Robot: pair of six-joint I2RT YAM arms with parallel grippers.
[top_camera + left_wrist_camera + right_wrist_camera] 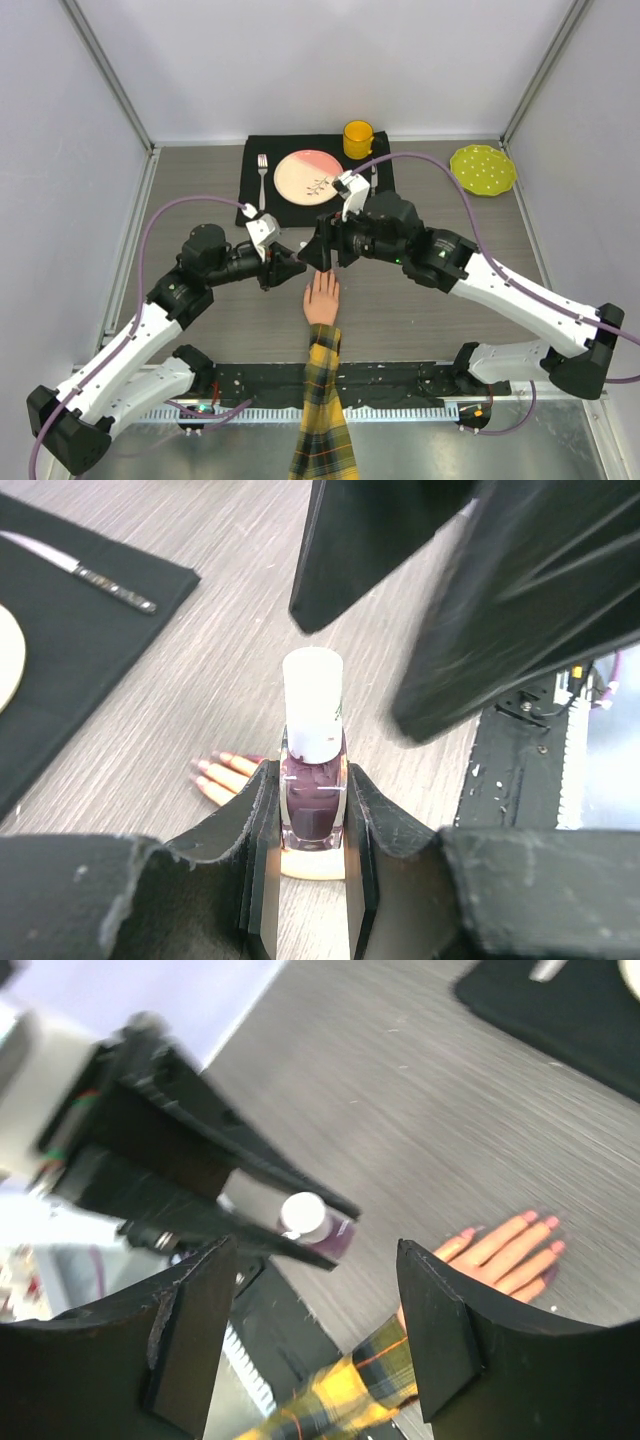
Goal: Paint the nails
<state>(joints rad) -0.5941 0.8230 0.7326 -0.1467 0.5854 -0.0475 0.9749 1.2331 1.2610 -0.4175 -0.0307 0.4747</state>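
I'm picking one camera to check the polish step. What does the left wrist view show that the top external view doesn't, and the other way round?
Clearer in the left wrist view: the polish bottle, purple with a white cap, clamped between the left gripper's fingers. Only the top external view: the plaid sleeve, yellow mug, green dotted plate and fork. Both: the mannequin hand, the black placemat and the right gripper, open, close by the bottle.

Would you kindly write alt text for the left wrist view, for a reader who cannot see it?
The left gripper is shut on a small purple polish bottle with a white cap, held upright. The right gripper, open, hangs close above the cap, and the fingers of the mannequin hand lie on the grey table beside the bottle.
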